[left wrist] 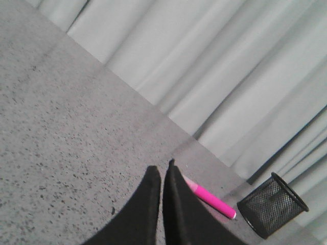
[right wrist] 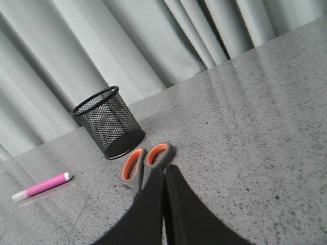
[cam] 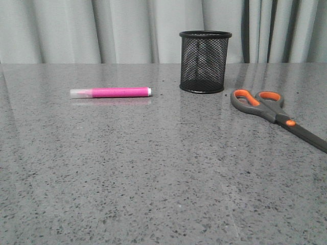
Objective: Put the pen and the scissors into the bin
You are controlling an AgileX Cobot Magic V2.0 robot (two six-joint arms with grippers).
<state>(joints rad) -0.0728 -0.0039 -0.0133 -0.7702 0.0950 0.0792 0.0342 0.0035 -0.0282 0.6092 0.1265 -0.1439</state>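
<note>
Table (cam: 153, 194): grey speckled stone-look top, fills the lower three quarters of the front frame. Pale grey curtain (cam: 122, 30) runs across the top strip behind it.

Scissors (cam: 276, 112): right side of the front frame, lying flat, closed, orange-lined loops toward centre, dark blades running off toward the lower right edge. Near the bin, not touching. In the right wrist view the loops show at centre frame, just beyond the fingertips; blades hidden behind the fingers.

Bin (cam: 205, 62): upper centre-right of the front frame, upright on the table at the far edge, black mesh. Nothing visible inside through the mesh.

Pen (cam: 111, 92): left of centre in the front frame, lying flat, roughly horizontal, clear cap to the left, white end to the right. Well apart from the bin and scissors. In the left wrist view it sits lower centre-right, partly hidden behind the fingers.

Left gripper (left wrist: 162, 171): bottom centre of the left wrist frame, black fingers pressed nearly together, only a thin slit, gripping nothing.

Right gripper (right wrist: 163, 171): bottom centre of the right wrist frame, fingers likewise pressed together, nothing between them.

Neither arm shows in the front view.
</note>
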